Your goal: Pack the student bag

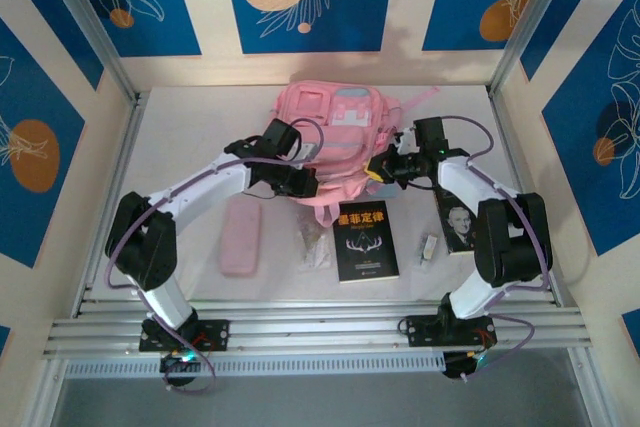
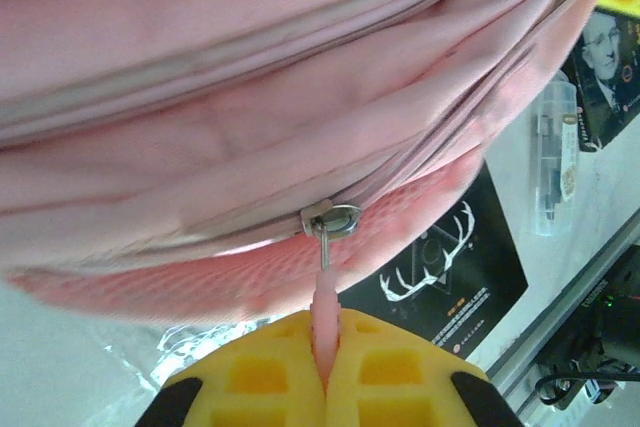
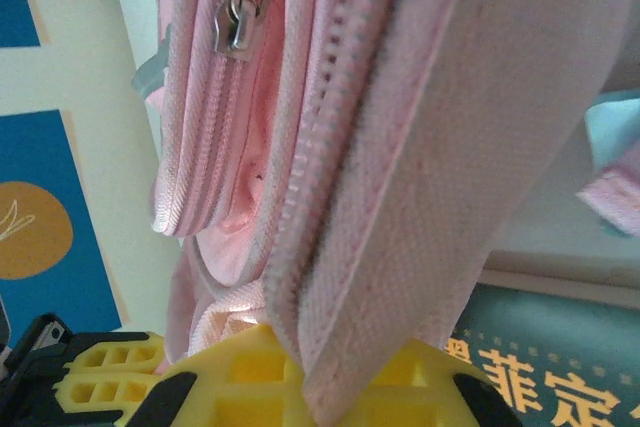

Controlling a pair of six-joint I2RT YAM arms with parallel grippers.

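The pink student bag [image 1: 338, 125] lies at the back middle of the table. My left gripper [image 1: 303, 185] is at its near edge, shut on the pink zip pull [image 2: 327, 309] hanging from a metal slider [image 2: 331, 219]. In the left wrist view the yellow pads [image 2: 400, 372] press together on the pull. My right gripper [image 1: 380, 171] is at the bag's near right corner, shut [image 3: 335, 377] on a fold of the bag's fabric [image 3: 400, 207] beside a closed zip. A second slider [image 3: 238, 17] shows higher on the bag.
In front of the bag lie a flat pink pencil case [image 1: 241, 238], a crinkled clear packet [image 1: 314, 243], a black book with antlers [image 1: 366, 239], a small clear pack [image 1: 428, 247] and a portrait book [image 1: 459, 223]. Walls close in the table on three sides.
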